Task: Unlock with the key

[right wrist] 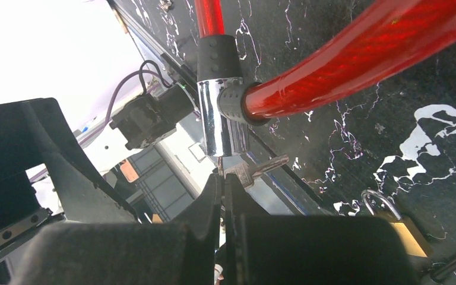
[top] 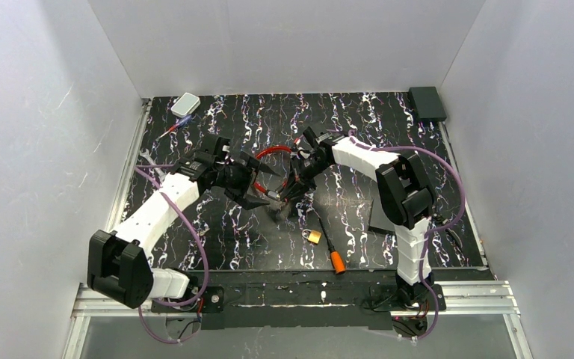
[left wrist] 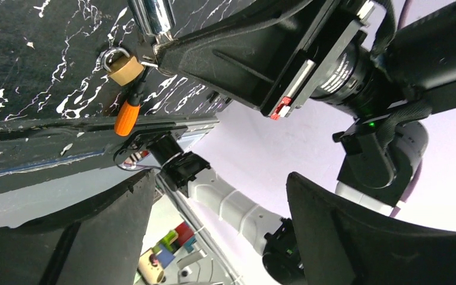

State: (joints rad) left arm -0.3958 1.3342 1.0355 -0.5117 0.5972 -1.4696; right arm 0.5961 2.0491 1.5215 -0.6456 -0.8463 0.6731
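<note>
Currently, at about 11 o'clock on the tabletop [top: 254,239], a small grey box [top: 185,105] is lying, with a thin pen [top: 176,127] just beside it. The left gripper [top: 258,183] is hovering left of the middle, with its jaws standing wide apart and holding nothing. It is pointing toward 3 o'clock, at the red cable lock [top: 276,152]. In the middle, the chrome cylinder [right wrist: 219,124] of this lock is lying over the tabletop, with the red cable going into its side. The right gripper [right wrist: 222,185] is pressing its fingers tightly together on the key [right wrist: 261,168]. In the right wrist view the silvery blade is pointing up at the end of the cylinder. I cannot tell if it is touching the cylinder. At 5 o'clock from both grippers, the brass padlock [top: 314,236] is resting just beside the shaft of the orange-handled screwdriver [top: 337,262]. At 1 o'clock, in the far right corner, a black box [top: 427,103] is sitting.
</note>
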